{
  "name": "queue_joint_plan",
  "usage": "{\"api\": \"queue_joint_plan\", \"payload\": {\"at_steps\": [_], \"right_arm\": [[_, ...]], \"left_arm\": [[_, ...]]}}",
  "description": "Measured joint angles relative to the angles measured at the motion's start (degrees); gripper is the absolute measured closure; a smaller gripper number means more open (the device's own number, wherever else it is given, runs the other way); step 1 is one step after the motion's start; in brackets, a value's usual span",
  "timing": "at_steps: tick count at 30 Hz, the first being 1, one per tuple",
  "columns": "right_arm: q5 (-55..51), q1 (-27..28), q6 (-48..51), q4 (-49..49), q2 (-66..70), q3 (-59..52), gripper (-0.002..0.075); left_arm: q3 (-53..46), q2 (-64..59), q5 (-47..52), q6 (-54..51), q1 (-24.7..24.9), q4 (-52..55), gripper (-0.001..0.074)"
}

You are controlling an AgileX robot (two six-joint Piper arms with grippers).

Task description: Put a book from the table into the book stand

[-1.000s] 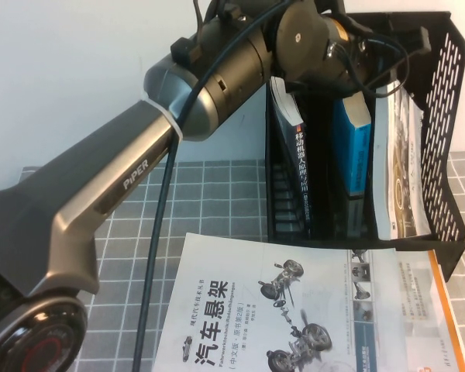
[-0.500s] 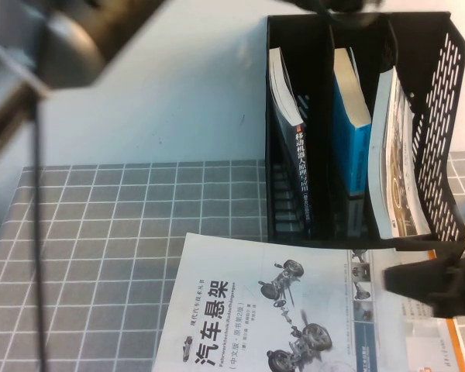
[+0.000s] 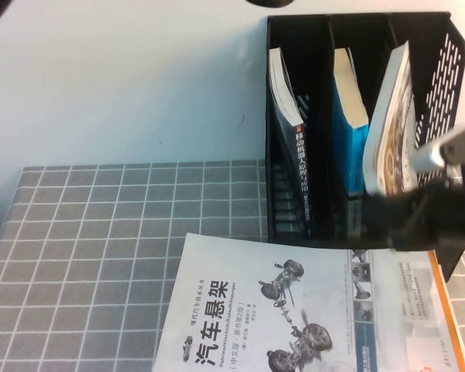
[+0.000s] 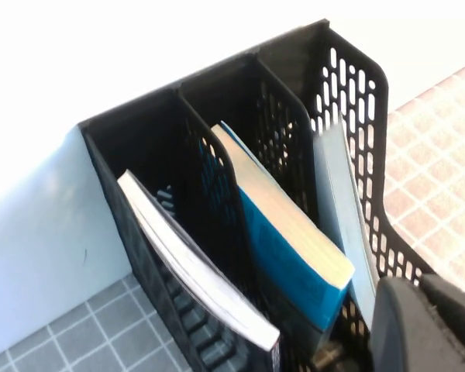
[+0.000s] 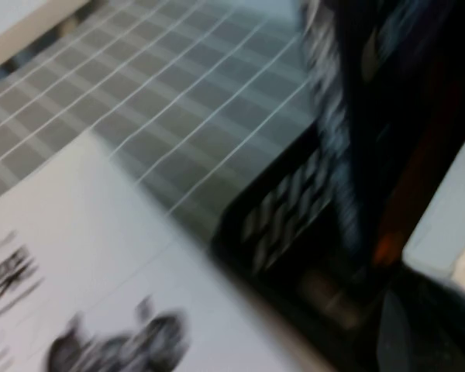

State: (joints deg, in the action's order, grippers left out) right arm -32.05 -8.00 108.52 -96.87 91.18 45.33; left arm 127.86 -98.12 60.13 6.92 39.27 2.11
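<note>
Stand: black perforated plastic book stand [image 3: 442,116] with three upright compartments, at the far side of the grey checked tablecloth [image 3: 101,232], against the pale wall.
Left compartment: dark-spined book with white Chinese lettering [image 3: 298,167], leaning, its pages facing up.
Middle compartment: thick blue-covered book [image 3: 349,147], tilted, page edges cream.
Right compartment: thin white-covered book with printed pictures [image 3: 391,132], tilted with its top toward the right; its lower end is hidden behind the right arm.
Table books: large white car-suspension book with black Chinese title and drawings of chassis parts [image 3: 279,310] lies flat just in front of the stand; under its right edge shows an orange-edged book [image 3: 442,310], also flat.
Right gripper: dark and blurred [image 3: 418,221], low in front of the stand's right compartment, over the far right corner of the white book; whether its jaws are apart, together or clamped on the thin book cannot be told.
Left gripper: out of the high view; only a dark rounded part shows at the edge of the left wrist view [image 4: 426,325], looking down on the stand from above; state of its jaws cannot be told.
Left wrist view: all three books visible in their slots, the blue one [image 4: 287,240] in the middle.
</note>
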Motion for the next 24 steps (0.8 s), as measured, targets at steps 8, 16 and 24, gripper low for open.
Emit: {"api": "queue_joint_plan", "payload": {"at_steps": [8, 16, 24], "right_arm": [[9.2, 0.0, -2.4, -1.0, 0.0, 6.8, 0.0729], [7.7, 0.5, -3.4, -1.0, -3.4, 9.0, 0.0729], [-14.4, 1.0, -20.4, 19.1, -14.2, 9.4, 0.0729]], "left_arm": [[0.0, 0.2, 6.3, -1.1, 0.0, 0.7, 0.0734], [0.0, 2.9, 4.6, -1.2, 0.0, 1.3, 0.0734], [0.0, 12.7, 9.3, -6.9, 0.0, -4.9, 0.0734]]}}
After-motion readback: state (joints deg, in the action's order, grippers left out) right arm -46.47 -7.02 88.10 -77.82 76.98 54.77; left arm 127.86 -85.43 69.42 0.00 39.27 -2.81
